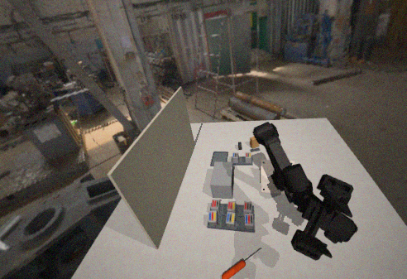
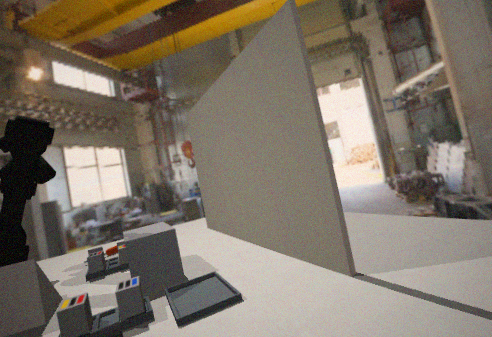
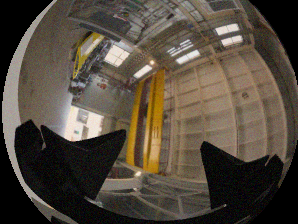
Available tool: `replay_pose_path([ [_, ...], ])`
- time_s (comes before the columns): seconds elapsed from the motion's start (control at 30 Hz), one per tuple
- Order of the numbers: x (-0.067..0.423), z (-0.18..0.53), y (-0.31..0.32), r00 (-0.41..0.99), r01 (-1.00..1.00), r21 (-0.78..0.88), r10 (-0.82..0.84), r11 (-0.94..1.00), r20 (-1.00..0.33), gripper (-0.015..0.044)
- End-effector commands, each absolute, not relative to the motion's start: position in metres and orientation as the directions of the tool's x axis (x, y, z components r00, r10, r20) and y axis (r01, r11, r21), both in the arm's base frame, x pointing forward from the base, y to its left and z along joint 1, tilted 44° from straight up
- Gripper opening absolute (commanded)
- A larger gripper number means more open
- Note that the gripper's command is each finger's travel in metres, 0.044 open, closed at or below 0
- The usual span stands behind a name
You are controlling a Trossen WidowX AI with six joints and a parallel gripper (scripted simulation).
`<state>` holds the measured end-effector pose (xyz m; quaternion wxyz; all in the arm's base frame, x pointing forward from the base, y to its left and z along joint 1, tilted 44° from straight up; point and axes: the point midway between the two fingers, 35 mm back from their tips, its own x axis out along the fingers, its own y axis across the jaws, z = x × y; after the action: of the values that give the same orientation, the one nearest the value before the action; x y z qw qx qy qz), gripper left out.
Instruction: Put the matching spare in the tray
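Note:
The mounted unit (image 1: 222, 179) (image 2: 150, 257) is a plain grey block in the middle of the white table; no code shows on the faces in view. The dark tray (image 1: 219, 156) (image 2: 202, 297) lies flat next to it. Two spares (image 1: 236, 157) (image 1: 248, 156) with coloured stripes stand beside the tray; in the exterior view one (image 2: 75, 309) shows yellow, black and red, the other (image 2: 129, 294) black, black and blue. Several more striped spares sit in a dark rack (image 1: 231, 224). My gripper (image 1: 312, 246) (image 3: 165, 140) is open and empty, out to the right of the rack, facing away from the table.
A tall grey panel (image 1: 159, 175) (image 2: 265, 157) stands along the table's left side. An orange-handled screwdriver (image 1: 233, 268) lies near the front edge. A small orange box (image 1: 253, 141) and a small black piece (image 1: 240, 145) lie by the arm's base. A grey block (image 2: 20, 297) is in the exterior view's bottom-left corner.

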<state>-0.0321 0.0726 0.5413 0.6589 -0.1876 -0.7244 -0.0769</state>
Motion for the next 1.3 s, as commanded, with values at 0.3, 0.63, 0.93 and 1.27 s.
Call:
replay_pose_path([
  [0.3, -0.032, 0.542, 0.083, -0.051, 0.326, -0.172, 0.199, 0.929, 0.979, 0.044],
  [0.63, -0.028, 0.54, 0.195, -0.107, 0.393, -0.461, 0.538, 0.796, 0.836, 0.044],
  [0.93, 0.042, 0.515, 0.268, 0.066, 0.471, -0.693, 0.762, 0.546, 0.645, 0.044],
  [1.27, 0.134, 0.469, 0.315, 0.286, 0.348, -0.894, 0.876, 0.283, 0.389, 0.044],
])
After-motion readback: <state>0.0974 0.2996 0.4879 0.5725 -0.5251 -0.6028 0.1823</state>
